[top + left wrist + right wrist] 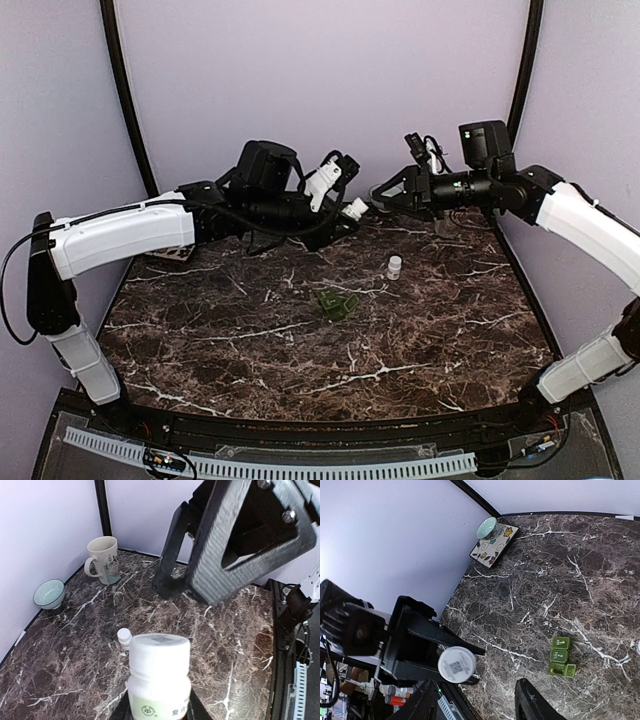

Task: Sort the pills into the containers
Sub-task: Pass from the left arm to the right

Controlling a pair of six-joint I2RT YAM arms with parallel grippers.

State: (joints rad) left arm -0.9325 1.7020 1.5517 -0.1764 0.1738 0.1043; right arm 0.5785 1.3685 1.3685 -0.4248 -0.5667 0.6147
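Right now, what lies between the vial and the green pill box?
Nothing; only bare marble between vial and pill box, clearest in the top view.

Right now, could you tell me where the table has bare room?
Bare: the marble table between the green organizer and its near edge. Crowded: far centre, where the left gripper holds a bottle by the right gripper, near the vial.

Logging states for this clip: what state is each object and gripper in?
left gripper: shut on large pill bottle.
large pill bottle: capped, held above the table.
right gripper: open, holding nothing.
small bottle: capped, upright on the table.
pill organiser: lying on table; one end lid looks open.
mug: upright.
bowl: upright.
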